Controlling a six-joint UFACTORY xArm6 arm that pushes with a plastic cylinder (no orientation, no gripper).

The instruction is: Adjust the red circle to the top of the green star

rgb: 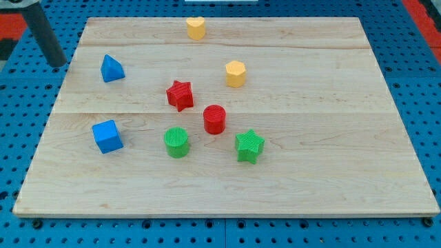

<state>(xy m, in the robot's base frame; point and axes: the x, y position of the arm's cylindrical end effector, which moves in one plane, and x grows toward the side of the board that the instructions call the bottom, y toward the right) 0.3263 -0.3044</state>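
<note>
Well off toward the view's upper left of the red circle (214, 118), my tip (58, 64) sits just past the left edge of the wooden board (310, 83), over the blue pegboard (21, 124). It is a bare dark rod with no fingers to open or close, and it holds nothing and touches no block.

Taking the red circle as the landmark: it stands upright near the middle of the board. The green star (249, 145) lies just below it and toward the view's right, near but apart, so the circle sits at the star's upper left rather than straight above it. The red star (180, 95) is just up and left of the circle, close but not touching. The green cylinder (176, 142) is down and left of the circle, near it. The yellow hexagonal block (236, 73) is above the circle, slightly right. The yellow heart-like block (196, 27) is well above it, near the board's top edge. The blue cube (107, 136) lies well to the circle's left, a little lower, and the blue triangular block (111, 68) well to the upper left, the block nearest my tip.
</note>
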